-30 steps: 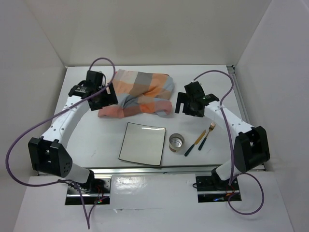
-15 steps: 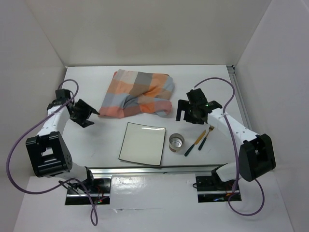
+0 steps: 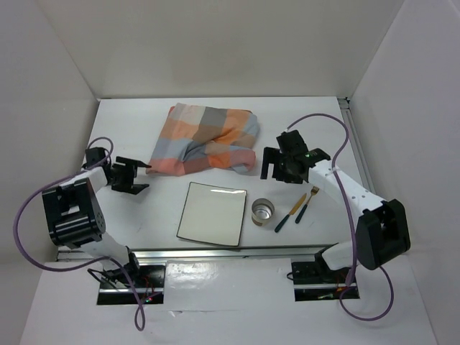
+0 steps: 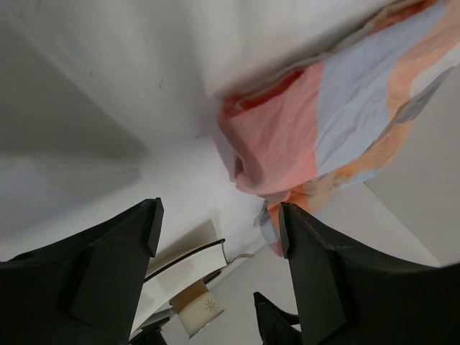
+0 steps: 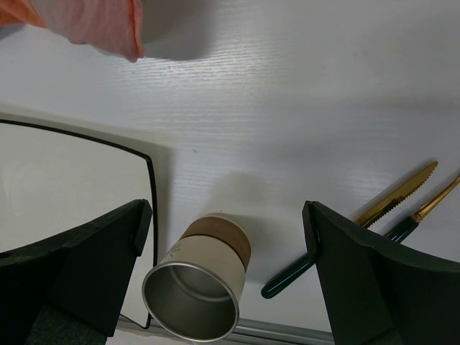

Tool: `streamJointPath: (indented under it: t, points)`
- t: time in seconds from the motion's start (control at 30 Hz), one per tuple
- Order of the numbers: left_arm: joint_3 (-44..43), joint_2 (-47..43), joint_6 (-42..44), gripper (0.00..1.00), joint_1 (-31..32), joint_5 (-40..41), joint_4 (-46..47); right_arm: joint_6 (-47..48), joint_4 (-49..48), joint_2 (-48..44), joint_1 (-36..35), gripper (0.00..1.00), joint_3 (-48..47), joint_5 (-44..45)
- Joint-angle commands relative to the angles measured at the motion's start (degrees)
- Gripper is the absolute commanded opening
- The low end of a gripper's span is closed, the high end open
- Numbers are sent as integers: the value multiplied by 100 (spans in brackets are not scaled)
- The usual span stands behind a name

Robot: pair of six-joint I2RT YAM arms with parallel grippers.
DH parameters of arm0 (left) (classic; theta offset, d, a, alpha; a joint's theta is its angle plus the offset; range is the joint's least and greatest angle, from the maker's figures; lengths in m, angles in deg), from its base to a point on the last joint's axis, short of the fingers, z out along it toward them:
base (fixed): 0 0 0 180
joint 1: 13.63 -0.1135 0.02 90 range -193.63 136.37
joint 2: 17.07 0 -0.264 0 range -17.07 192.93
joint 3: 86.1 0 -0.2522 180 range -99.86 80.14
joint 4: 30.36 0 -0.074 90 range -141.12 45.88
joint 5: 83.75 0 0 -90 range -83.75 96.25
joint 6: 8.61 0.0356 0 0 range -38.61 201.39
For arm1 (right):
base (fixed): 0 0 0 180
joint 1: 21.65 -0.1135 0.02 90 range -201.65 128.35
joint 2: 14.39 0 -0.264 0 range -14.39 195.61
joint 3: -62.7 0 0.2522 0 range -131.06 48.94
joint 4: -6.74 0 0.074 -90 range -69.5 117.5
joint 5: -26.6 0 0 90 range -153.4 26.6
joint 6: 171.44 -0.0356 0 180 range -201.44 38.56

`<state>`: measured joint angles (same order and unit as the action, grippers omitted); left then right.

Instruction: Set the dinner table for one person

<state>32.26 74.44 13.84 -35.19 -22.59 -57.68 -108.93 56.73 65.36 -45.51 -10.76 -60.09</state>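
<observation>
left gripper: jaws spread, nothing in them, left side by the cloth corner
right gripper: spread wide, empty, between cloth and cup
dinner table: under everything, with plate, cup, knife and fork along the near edge

on the dinner table, cloth behind plate; cup right of plate, then knife, then fork.

- A crumpled checked cloth covers the far middle of the dinner table.
- A square plate, with a cup just beside it, then a knife and a fork, take up the near middle and right.
- Bare tabletop lies open left of the plate, at the far right corner, and in a narrow strip between cloth and plate.
- White walls close off the left, far and right sides.
</observation>
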Motion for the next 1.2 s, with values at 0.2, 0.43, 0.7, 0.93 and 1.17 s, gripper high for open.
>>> streamJointPath:
  t: [0.2, 0.43, 0.7, 0.93, 1.17]
  points:
    - [-292, 956, -505, 81, -32, -254, 978, -257, 349, -205, -207, 100, -226, 187]
    - [-415, 1352, -751, 69, 100, -315, 1251, -547, 402, -196, -374, 100, -165, 240]
    - [-1082, 1423, -454, 10, 161, -201, 822, -513, -431, 225, -752, 100, -103, 179]
    - [-2207, 1098, 250, 0, 161, -183, -348, -354, -1829, 1393, -752, 91, -419, -94]
    - [-2393, 993, 383, 0, 161, -289, -551, -424, -2471, 2606, -752, 84, -1139, -147]
